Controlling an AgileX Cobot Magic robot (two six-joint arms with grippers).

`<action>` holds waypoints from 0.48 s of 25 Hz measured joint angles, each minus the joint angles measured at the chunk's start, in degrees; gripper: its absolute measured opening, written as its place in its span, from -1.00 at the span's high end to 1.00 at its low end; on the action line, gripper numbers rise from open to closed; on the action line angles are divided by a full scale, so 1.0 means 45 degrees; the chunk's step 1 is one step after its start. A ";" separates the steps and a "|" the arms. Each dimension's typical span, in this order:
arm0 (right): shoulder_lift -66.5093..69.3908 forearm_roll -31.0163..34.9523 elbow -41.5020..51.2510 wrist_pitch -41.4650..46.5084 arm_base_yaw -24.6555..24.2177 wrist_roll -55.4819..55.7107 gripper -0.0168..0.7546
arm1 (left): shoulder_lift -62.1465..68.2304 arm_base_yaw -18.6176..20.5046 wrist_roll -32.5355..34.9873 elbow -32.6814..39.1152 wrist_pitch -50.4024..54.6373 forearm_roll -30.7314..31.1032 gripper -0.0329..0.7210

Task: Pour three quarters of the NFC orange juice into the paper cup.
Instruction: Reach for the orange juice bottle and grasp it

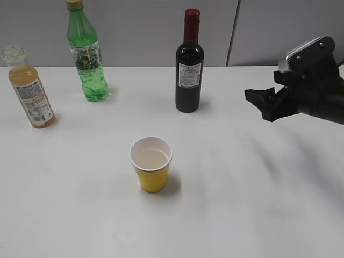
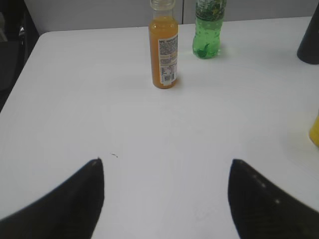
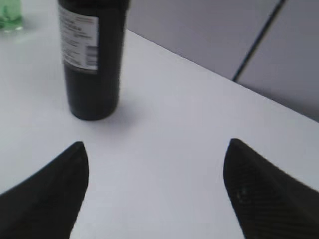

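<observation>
The NFC orange juice (image 1: 30, 88) stands uncapped and upright at the far left of the white table; the left wrist view shows the bottle (image 2: 163, 50) well ahead of my left gripper (image 2: 166, 162), which is open and empty. The yellow paper cup (image 1: 151, 164) sits in the middle of the table, its edge (image 2: 314, 130) showing at the right of the left wrist view. My right gripper (image 1: 262, 103) hovers at the right, open with nothing between its fingers (image 3: 153, 144), far from cup and juice. The left gripper is outside the exterior view.
A green bottle (image 1: 86, 54) stands behind the juice, right of it. A dark wine bottle (image 1: 188, 64) stands at the back middle, just ahead and left of my right gripper (image 3: 92, 55). A grey wall closes the table's far edge.
</observation>
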 joint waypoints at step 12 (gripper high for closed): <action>-0.0799 0.2805 -0.4558 1.0938 0.0000 0.0962 -0.67 | 0.0000 0.0000 0.0000 0.0000 0.0000 0.0000 -0.65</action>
